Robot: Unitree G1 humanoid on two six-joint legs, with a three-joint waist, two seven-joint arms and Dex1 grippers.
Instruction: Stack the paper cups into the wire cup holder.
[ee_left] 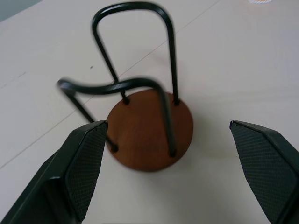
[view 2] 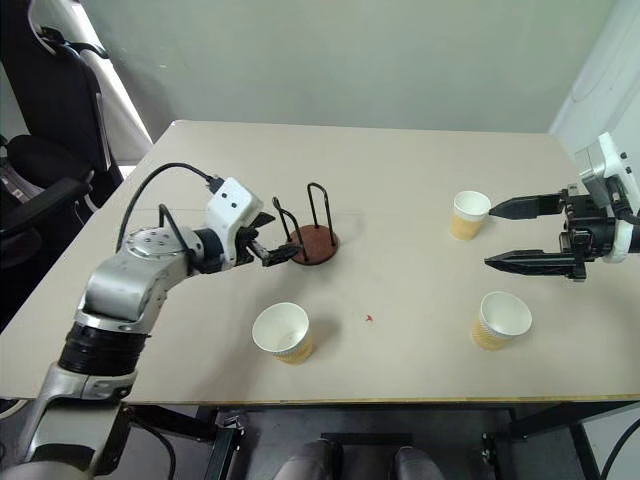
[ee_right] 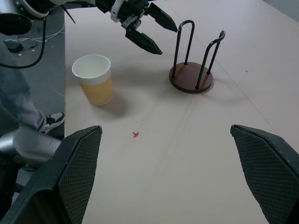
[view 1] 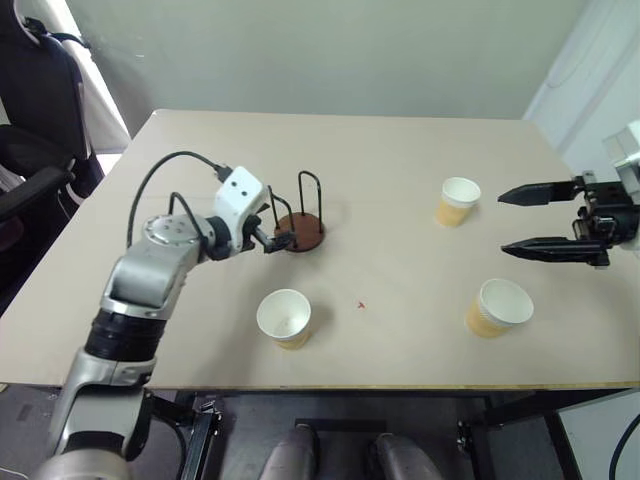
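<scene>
While all three paper cups [view 1: 284, 317] are sitting loose on the desk [view 1: 400, 180], you're probably only nearing the empty wire cup holder [view 1: 298, 228] at centre frame, left gripper [view 1: 278, 240] and right gripper [view 1: 545, 218] both gaping.

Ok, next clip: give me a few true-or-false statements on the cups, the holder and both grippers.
1. The wire cup holder has no cup in it. True.
2. The left gripper is shut on a cup. False: it is open beside the holder.
3. Three paper cups stand upright on the table. True.
4. The right gripper holds the holder. False: it is open, near the two cups on its side.
</scene>
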